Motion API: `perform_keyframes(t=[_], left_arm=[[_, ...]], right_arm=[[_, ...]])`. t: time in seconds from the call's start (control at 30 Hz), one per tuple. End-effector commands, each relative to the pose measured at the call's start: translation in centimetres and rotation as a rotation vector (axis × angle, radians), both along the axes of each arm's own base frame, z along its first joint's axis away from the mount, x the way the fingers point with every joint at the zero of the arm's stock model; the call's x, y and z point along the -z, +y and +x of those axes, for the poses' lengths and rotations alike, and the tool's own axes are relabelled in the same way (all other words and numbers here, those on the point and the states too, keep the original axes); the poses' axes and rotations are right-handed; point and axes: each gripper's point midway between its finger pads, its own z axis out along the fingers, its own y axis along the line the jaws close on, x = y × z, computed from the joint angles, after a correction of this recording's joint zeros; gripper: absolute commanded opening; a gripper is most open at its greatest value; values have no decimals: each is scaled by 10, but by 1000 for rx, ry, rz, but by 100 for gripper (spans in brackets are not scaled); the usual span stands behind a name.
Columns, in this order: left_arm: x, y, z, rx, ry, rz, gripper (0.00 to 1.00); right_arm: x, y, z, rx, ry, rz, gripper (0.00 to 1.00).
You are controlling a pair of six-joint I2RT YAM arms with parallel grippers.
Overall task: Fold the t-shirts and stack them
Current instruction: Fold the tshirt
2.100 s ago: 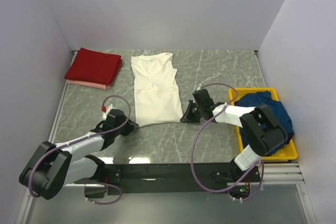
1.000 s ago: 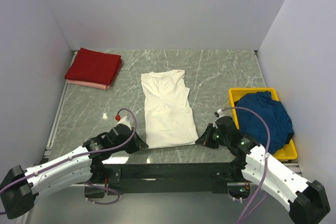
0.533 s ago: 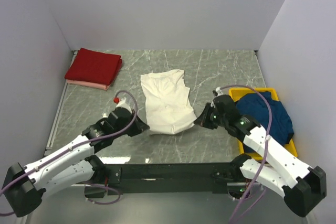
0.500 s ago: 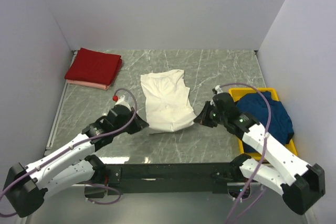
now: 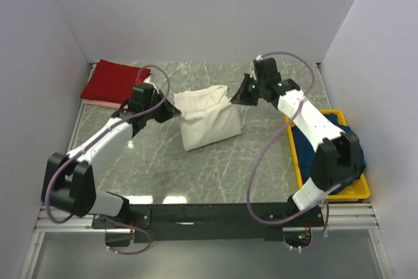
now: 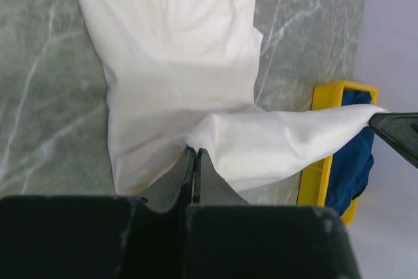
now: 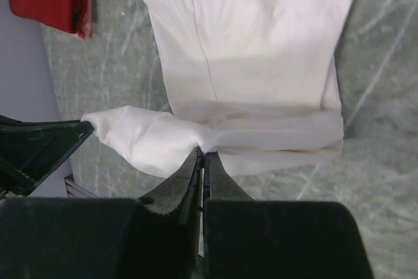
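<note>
The cream t-shirt (image 5: pixel 206 122) lies folded over in the middle of the table, its near hem lifted and carried toward the back. My left gripper (image 5: pixel 175 110) is shut on the hem's left corner (image 6: pixel 196 145). My right gripper (image 5: pixel 234 98) is shut on the hem's right corner (image 7: pixel 204 148). The hem is stretched between them above the rest of the shirt (image 7: pixel 261 63). A folded dark red t-shirt (image 5: pixel 115 82) sits on a pink one (image 5: pixel 104 103) at the back left. The navy t-shirt (image 5: pixel 339 148) lies crumpled in the yellow bin (image 5: pixel 356 191).
The yellow bin stands at the right edge of the table and also shows in the left wrist view (image 6: pixel 320 161). Grey walls close in the back and both sides. Marble table surface (image 5: pixel 215 168) lies in front of the cream shirt.
Both grippers have carried the cream shirt's near hem from the front of the table up and toward the back, folding the lower half over the upper half.
</note>
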Motion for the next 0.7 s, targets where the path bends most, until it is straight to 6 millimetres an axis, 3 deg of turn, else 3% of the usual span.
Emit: perform_keyframes(t=[0.0,0.03,0.07,0.1,0.13,0.17,0.2,0.23,0.27,0.3,0.33,0.37,0.4,0.43,0.47,0.5,0.57,0.6,0.67], left_arm=[[-35,-7,41,37,-104,-52,1],[-23,-8,51,40,-68,-50,1],[-23,-5,60,34,-65,-51,1],[-20,-7,74,34,-52,-53,1],[-21,-8,81,40,-48,-62,1],[-31,-6,95,33,-66,-70,1],[-17,-6,103,30,-33,-64,1],[-16,-4,110,26,-31,-66,1],[-24,-2,122,20,-48,-79,1],[-12,0,130,14,-22,-78,1],[-11,2,136,10,-21,-83,1],[-8,9,144,-3,-15,-88,1],[-4,10,156,-6,-11,-92,1],[-2,13,162,-13,-10,-97,1],[-1,20,169,-27,-9,-102,1],[5,22,178,-28,0,-110,1],[2,30,193,-43,-19,-127,1],[16,31,198,-42,4,-128,1],[19,37,211,-52,-1,-139,1]], right_arm=[[-19,5,37,-24,-34,38,0],[-3,5,48,-20,9,31,0],[-15,8,61,-24,-15,46,0],[0,11,71,-33,25,47,0],[3,11,77,-32,45,47,0],[-13,11,93,-30,5,62,0],[4,13,104,-33,42,60,0],[7,13,109,-34,60,60,0],[-13,14,125,-34,11,78,0],[6,15,136,-30,46,75,0],[8,16,141,-32,63,83,0],[-11,19,155,-36,12,102,0],[6,17,166,-27,42,108,0],[7,20,171,-34,45,123,0],[-6,22,182,-40,3,147,0],[5,23,190,-33,18,164,0],[2,29,203,-51,-31,211,0],[9,31,209,-48,-34,226,0],[10,35,223,-53,-86,255,0]])
